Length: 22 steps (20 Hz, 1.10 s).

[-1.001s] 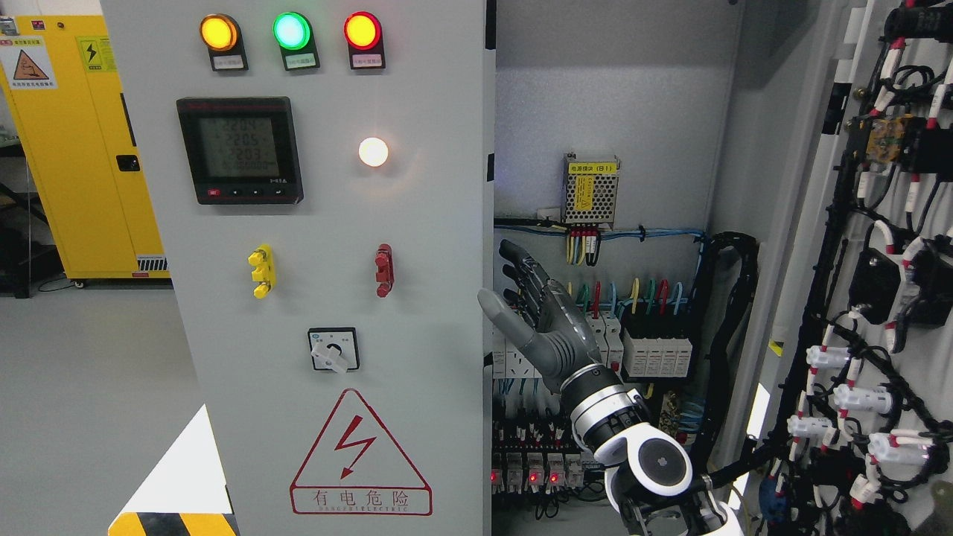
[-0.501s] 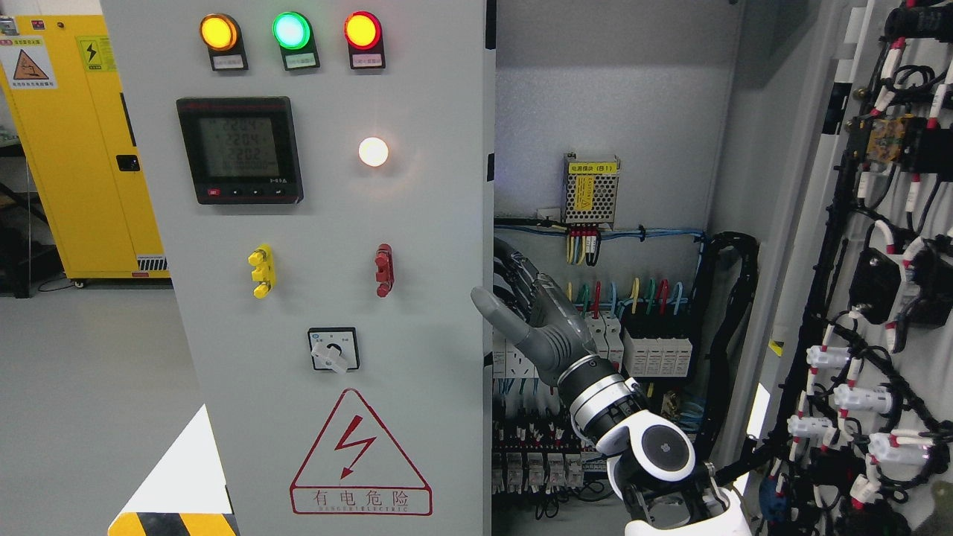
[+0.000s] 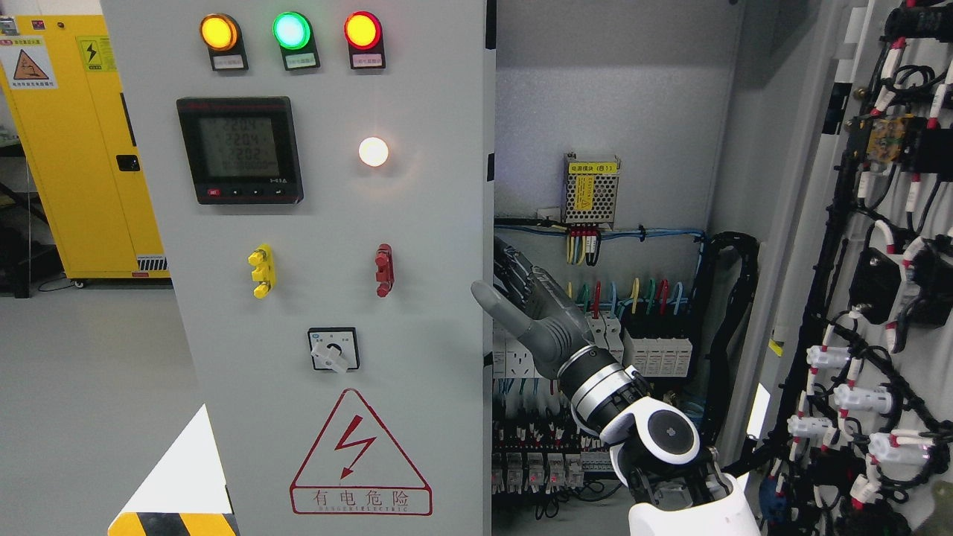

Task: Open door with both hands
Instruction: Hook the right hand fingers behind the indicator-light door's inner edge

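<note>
Inside the open electrical cabinet (image 3: pixel 610 97) we see our right hand (image 3: pixel 537 313), fingers spread and holding nothing, thumb at the edge of the grey left door (image 3: pixel 417 223), still closed.

The closed door (image 3: pixel 327 298) is standing just left of the robot hand (image 3: pixel 532 313); the breakers (image 3: pixel 655 350) are sitting behind it, right, and the open door (image 3: pixel 886 298) is hanging far right.

The cabinet opening is bounded at nine o'clock by the grey left door (image 3: pixel 327 223), whose edge is met by the right hand (image 3: pixel 532 313). At three o'clock, passage is narrowed by the wired right door (image 3: pixel 878 298).
</note>
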Motion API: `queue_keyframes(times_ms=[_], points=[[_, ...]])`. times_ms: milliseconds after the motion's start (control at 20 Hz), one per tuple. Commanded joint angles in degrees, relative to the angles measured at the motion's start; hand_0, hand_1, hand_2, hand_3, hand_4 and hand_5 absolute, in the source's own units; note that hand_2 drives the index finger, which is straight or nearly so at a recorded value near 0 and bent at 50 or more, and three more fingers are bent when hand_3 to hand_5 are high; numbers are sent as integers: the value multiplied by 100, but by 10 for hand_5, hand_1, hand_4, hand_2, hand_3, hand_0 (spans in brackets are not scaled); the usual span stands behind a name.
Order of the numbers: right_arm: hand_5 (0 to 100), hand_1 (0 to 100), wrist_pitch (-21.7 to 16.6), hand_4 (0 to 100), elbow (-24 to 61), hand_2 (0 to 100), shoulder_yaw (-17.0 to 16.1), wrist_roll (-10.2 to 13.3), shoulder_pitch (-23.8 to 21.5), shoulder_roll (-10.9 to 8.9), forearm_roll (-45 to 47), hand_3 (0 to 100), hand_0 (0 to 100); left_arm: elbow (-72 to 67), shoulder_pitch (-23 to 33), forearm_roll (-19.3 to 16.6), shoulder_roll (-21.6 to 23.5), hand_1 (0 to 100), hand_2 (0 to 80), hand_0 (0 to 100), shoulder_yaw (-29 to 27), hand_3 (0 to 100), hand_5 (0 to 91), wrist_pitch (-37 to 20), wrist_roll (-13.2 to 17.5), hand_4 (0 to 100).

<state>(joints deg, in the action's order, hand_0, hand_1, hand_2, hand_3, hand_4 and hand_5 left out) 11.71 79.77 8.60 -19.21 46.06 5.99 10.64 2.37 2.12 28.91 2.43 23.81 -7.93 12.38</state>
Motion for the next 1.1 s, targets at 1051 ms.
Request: queue_keyframes(times_ms=[1051], points=[[0, 500, 507, 0, -823, 40, -499, -1445, 509, -168, 737, 0, 0, 0, -2, 0, -5, 556, 0, 120, -8, 0, 0, -15, -7, 0]])
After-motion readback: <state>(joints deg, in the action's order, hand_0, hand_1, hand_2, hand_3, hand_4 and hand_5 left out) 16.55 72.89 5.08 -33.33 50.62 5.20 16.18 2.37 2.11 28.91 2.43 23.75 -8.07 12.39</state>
